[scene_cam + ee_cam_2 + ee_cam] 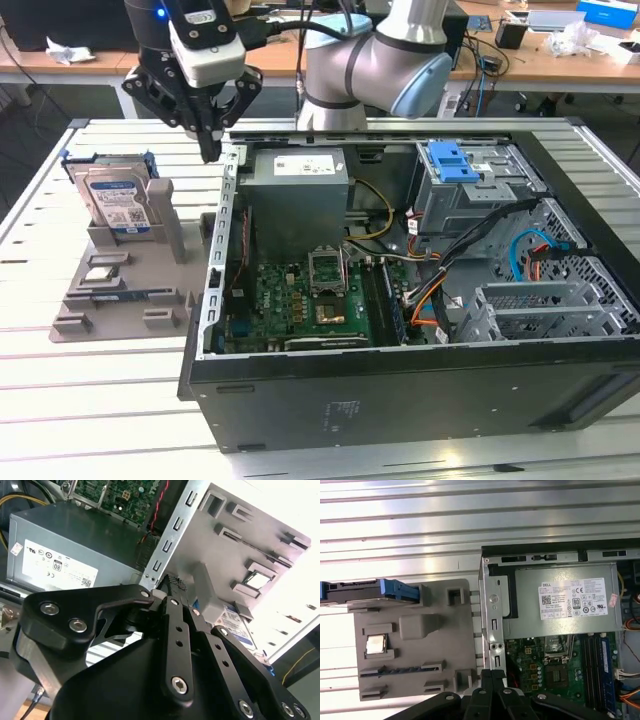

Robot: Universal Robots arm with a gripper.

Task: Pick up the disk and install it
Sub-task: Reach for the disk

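Observation:
The disk (pixel 116 202) is a silver drive with a blue-and-white label in a blue bracket. It stands upright in a slot at the back of a grey holder (pixel 130 290), at the exterior view's left. The first wrist view shows the disk (pixel 370 591) edge-on, and the second wrist view shows part of its label (pixel 241 626). My gripper (pixel 208 148) hangs shut and holds nothing. It is above the gap between the holder and the computer case's wall, to the exterior view's right of the disk and apart from it. Its black fingers (pixel 176 625) lie together in both wrist views.
An open computer case (pixel 400 390) lies on the slatted table. Inside are a grey power supply (pixel 298 200), a green motherboard (pixel 300 300), cables, and a metal drive cage with a blue clip (pixel 450 160). The grey holder (pixel 420 645) also carries small parts. Desks with clutter stand behind.

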